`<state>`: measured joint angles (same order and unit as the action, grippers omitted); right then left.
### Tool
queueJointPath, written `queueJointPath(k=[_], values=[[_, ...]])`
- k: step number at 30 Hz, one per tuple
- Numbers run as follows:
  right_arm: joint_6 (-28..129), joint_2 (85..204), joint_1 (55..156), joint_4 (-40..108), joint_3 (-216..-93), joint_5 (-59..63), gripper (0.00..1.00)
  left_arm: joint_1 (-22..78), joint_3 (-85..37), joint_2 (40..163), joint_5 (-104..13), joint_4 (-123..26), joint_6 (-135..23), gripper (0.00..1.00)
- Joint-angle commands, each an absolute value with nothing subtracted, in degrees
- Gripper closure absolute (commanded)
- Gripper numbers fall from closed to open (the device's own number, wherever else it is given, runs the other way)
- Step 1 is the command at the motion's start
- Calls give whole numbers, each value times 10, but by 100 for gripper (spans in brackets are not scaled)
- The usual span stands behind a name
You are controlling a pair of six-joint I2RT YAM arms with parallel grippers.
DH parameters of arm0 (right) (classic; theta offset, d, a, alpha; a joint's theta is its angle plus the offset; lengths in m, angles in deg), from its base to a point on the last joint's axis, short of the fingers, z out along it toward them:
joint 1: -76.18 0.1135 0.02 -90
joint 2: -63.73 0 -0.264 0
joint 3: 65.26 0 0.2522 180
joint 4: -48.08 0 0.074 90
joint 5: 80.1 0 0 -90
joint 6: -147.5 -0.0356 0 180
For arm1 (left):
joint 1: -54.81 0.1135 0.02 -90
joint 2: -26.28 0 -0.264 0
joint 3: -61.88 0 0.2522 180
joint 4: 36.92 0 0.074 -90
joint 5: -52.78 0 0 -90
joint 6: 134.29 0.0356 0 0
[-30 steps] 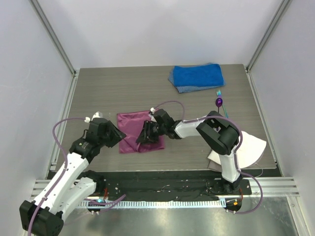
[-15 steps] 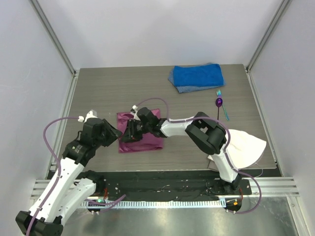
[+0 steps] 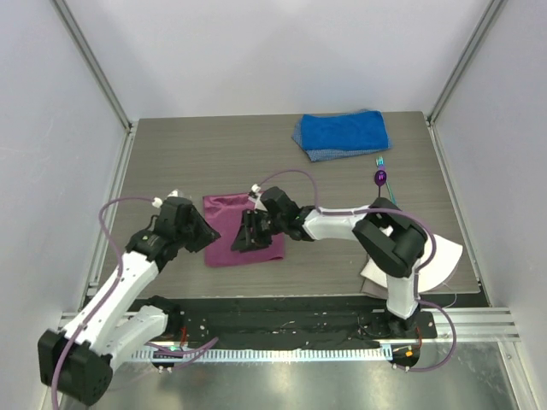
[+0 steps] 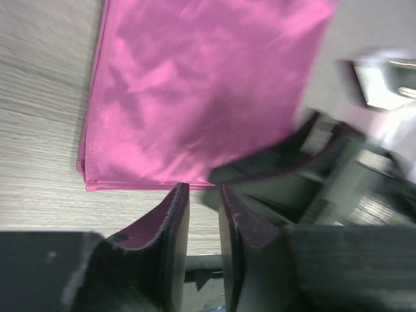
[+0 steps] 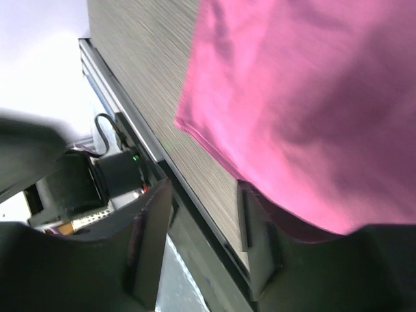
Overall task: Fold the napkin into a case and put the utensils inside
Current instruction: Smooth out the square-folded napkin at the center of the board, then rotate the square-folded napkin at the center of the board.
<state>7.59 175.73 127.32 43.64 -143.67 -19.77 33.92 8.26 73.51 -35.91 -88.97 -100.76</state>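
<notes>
The magenta napkin (image 3: pixel 224 215) lies folded flat on the table, and fills the upper part of the left wrist view (image 4: pixel 195 84) and the right wrist view (image 5: pixel 312 97). My left gripper (image 3: pixel 203 237) (image 4: pixel 200 190) sits at its near left corner, jaws narrowly apart with bare table between them. My right gripper (image 3: pixel 245 237) (image 5: pixel 203 211) hovers low over the napkin's near middle part, open and holding nothing. The purple spoon (image 3: pixel 380 178) and the teal fork (image 3: pixel 380 161) lie at the far right, well away from both grippers.
A folded blue towel (image 3: pixel 342 134) lies at the back right. A white cloth (image 3: pixel 432 256) lies at the near right beside the right arm's base. The blurred right gripper body (image 4: pixel 305 175) shows close to my left fingers. The table's near edge rail (image 5: pixel 195 214) runs just behind the right fingers.
The right gripper swept left across the napkin, then drew back right, and its jaws widened. The left gripper stayed at the napkin's near left corner and its jaws narrowed a little.
</notes>
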Motion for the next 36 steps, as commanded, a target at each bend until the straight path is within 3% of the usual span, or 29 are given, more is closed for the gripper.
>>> queueJointPath(k=[1, 6, 10, 25, 30, 36], values=[[103, 1679, 1262, 422, -1380, -180, 55, 341, 107, 805, -414, -826, -988, 74], [110, 1640, 1257, 416, -1328, -154, 68, 340, 133, 849, -406, -811, -983, 82], [119, 1631, 1246, 414, -1296, -126, 74, 341, 150, 848, -378, -814, -980, 83], [136, 1632, 1210, 417, -1246, -105, 82, 341, 179, 905, -314, -794, -963, 84], [174, 1651, 1179, 406, -1249, -99, 84, 341, 168, 833, -309, -801, -966, 73], [257, 1680, 1120, 294, -1304, 17, 84, 348, 94, 832, -312, -847, -954, 56]])
